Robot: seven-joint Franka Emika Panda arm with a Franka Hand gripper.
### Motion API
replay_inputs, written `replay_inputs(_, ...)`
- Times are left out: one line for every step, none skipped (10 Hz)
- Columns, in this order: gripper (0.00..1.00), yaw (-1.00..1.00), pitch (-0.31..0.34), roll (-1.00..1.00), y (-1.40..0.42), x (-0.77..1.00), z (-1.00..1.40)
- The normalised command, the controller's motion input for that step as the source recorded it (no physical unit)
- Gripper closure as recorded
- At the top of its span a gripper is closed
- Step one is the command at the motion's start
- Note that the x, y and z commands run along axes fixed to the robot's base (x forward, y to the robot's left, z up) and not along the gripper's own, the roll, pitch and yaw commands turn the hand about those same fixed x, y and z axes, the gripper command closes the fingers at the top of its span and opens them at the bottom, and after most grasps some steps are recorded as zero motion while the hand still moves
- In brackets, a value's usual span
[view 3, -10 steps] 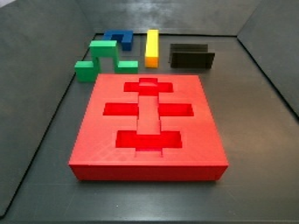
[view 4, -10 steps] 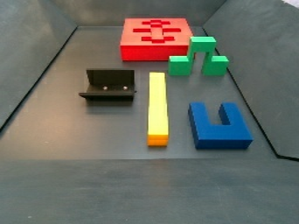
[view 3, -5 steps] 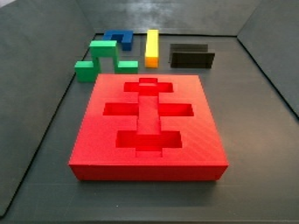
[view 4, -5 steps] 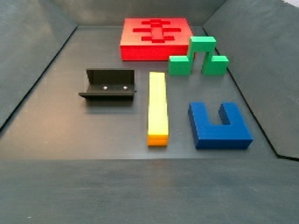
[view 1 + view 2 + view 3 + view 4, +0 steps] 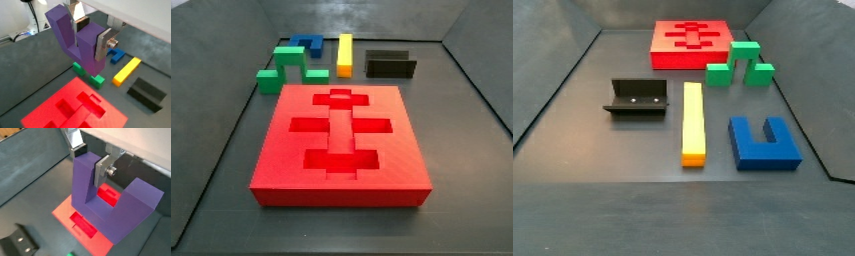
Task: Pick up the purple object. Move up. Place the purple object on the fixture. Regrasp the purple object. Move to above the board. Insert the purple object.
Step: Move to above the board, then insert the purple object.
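Wrist views, gripper: I see the gripper (image 5: 90,37) high over the floor, its silver fingers (image 5: 103,42) clamped on one prong of the purple object (image 5: 80,42), which hangs between the plates (nothing else sits in the jaws).
Wrist views, purple object: its U-shape fills the frame (image 5: 110,203), with the board (image 5: 93,223) directly beneath it and the fixture (image 5: 20,245) off to one edge.
Wrist views, floor: the board (image 5: 77,107), a green block (image 5: 93,77), a yellow bar (image 5: 127,71), a blue block (image 5: 116,56) and the fixture (image 5: 147,93) all lie below.
Side views, board: the board (image 5: 338,140) (image 5: 691,45) lies bare, its cutouts unfilled; the fixture (image 5: 392,65) (image 5: 636,98) stands empty, and neither the gripper nor the purple object is in frame.
Step in hand: I judge I am moving to above the board.
How to do it well: I want to stay high, square the purple object to its matching cutout, and only then lower slowly (a tilted prong would catch the rim).
Writing: I read no brand, label or lettering in any view.
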Motion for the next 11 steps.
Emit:
replay_inputs(1.00, -0.02, -0.033, -0.31, 0.01, -0.07, 0.00)
replay_inputs(1.00, -0.02, -0.026, -0.22, 0.01, -0.05, 0.00)
replay_inputs(1.00, 0.00, -0.019, -0.01, 0.00, 0.00, -0.03)
replay_inputs(1.00, -0.04, -0.139, -0.23, 0.00, 0.00, -0.09)
replay_inputs(1.00, 0.00, -0.226, -0.48, -0.03, 0.23, 0.00)
replay_inputs(1.00, 0.02, -0.230, -0.34, -0.39, 0.19, -0.13)
replay_inputs(1.00, 0.08, -0.214, -0.37, -0.38, 0.19, -0.13)
replay_inputs(1.00, 0.21, -0.184, -0.33, -0.43, 0.24, -0.26)
replay_inputs(1.00, 0.26, -0.141, -0.18, -0.59, 0.30, -0.49)
replay_inputs(1.00, 0.30, -0.129, -0.17, -0.56, 0.33, -0.51)
replay_inputs(1.00, 0.32, -0.101, -0.16, -0.59, 0.23, -0.52)
